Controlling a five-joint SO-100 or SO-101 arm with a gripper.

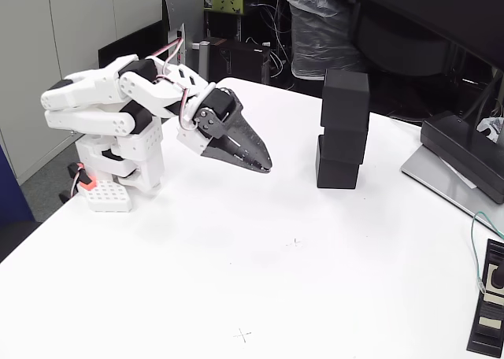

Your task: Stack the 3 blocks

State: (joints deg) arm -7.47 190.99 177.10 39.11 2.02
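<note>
With all 3 blocks (343, 131) already stacked in a slightly staggered column near the far edge of the worktop (236, 280), best to keep the end effector (264, 167), empty with jaws pressed together, well apart and retreat without brushing it.

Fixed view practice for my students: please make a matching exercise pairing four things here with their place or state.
Things:
1. top block
2. bottom block
3. hand
4. white table

Places or states:
A. resting directly on the table
B. left of the stack, holding nothing
C. highest in the stack
D. under everything

Pairs: 1-C, 2-A, 3-B, 4-D
</note>
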